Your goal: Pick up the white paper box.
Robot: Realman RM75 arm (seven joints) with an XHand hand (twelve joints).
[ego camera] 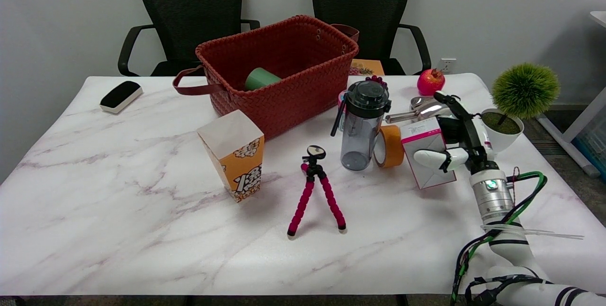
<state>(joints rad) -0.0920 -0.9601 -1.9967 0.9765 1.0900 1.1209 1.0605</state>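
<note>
The white paper box [422,141], edged in pink, stands tilted at the table's right side, beside a roll of orange tape [390,146]. My right hand [455,141] wraps around the box from the right. Its white thumb [428,158] lies across the front face and the black fingers [455,107] reach over the top and back, gripping it. The box's lower corner is at or just above the tabletop; I cannot tell which. The right side of the box is hidden by the hand.
Close left of the box are the tape roll and a clear bottle with a dark lid [361,125]. Behind it lie a metal scoop [416,109] and a pomegranate [430,81]; a potted green ball plant [509,107] stands right. A popcorn box [233,160], pink tripod [316,191] and red basket [303,93] are further left.
</note>
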